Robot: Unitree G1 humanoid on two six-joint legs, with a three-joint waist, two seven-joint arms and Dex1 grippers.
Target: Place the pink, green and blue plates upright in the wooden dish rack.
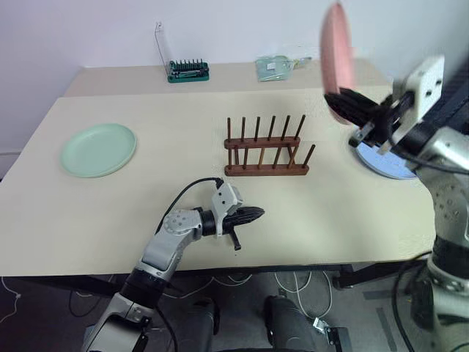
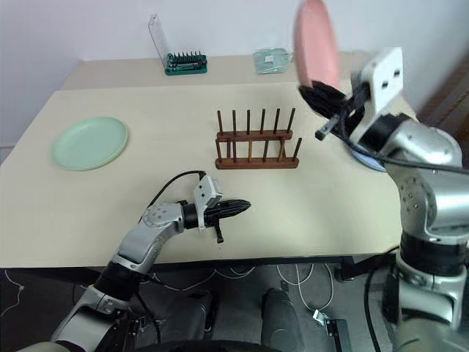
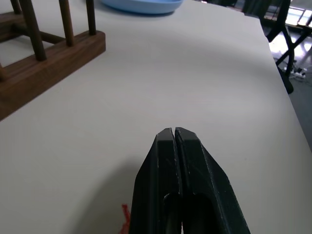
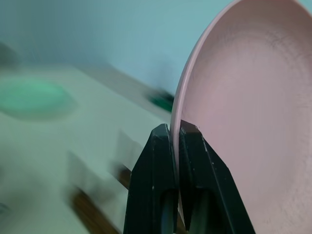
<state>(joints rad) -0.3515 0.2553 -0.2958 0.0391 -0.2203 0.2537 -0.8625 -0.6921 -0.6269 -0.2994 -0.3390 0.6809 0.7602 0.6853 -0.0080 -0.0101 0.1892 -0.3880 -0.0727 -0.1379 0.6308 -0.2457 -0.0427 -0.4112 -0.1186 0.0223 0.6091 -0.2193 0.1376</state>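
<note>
- Green plate [image 1: 98,149] lies flat at the desk's [image 1: 146,220] left.
- Left claw [image 1: 253,215], closed and empty, sits before the wooden dish rack [image 1: 265,150], whose pegs hold nothing.
- Right claw [image 1: 344,101] grips the pink plate [image 1: 337,40] upright in the air.
- Blue plate [image 1: 381,161] lies on the desk behind that arm.

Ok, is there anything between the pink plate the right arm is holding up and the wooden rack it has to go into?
Nothing visible. The right gripper holds the pink plate by its rim, up in the air above the table. The wooden dish rack has no plate in it, and only bare tabletop lies between them.
</note>
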